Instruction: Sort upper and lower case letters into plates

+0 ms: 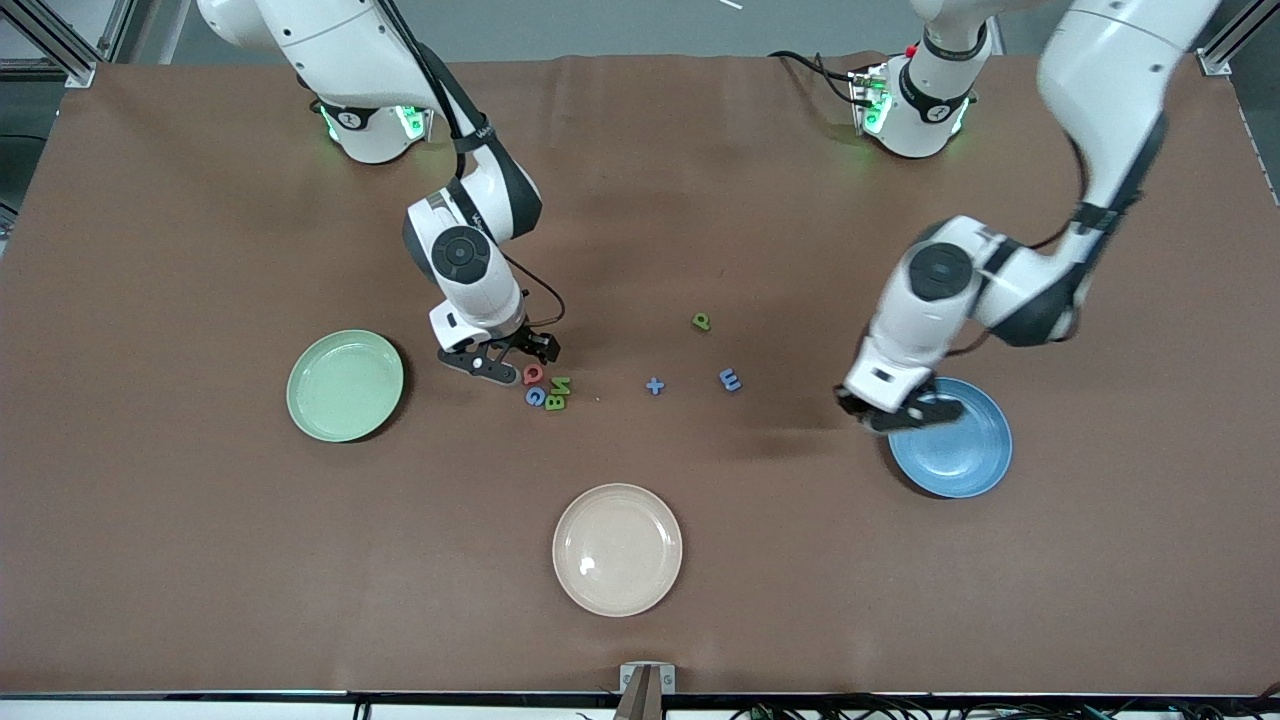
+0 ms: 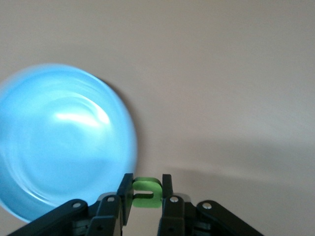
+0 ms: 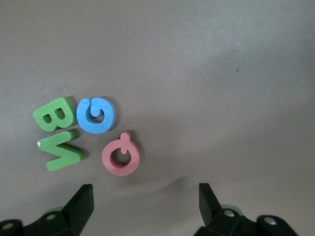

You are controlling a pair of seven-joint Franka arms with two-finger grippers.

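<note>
In left end effector point(image 2: 146, 189): green letter point(image 2: 146, 191) (wrist-only).

A big brown table point(image 1: 200, 200) holds a round pale green plate point(image 1: 345, 385), a round blue plate point(image 1: 960, 445) and a cream plate point(image 1: 617, 549). Small foam letters lie between: red Q point(image 1: 533, 374), blue G point(image 1: 536, 397), green B point(image 1: 555, 403), green N point(image 1: 561, 384), maybe a blue m point(image 1: 730, 379).

Four flat foam letters are lying clustered on the brown tabletop point(image 3: 221, 73): a green B point(image 3: 53, 114) touching a blue G point(image 3: 96, 115), a green N point(image 3: 63, 152) beside them, and a red Q point(image 3: 121, 156). The right gripper point(image 3: 146, 199) is hovering with black fingers point(image 3: 81, 201) spread wide.
</note>
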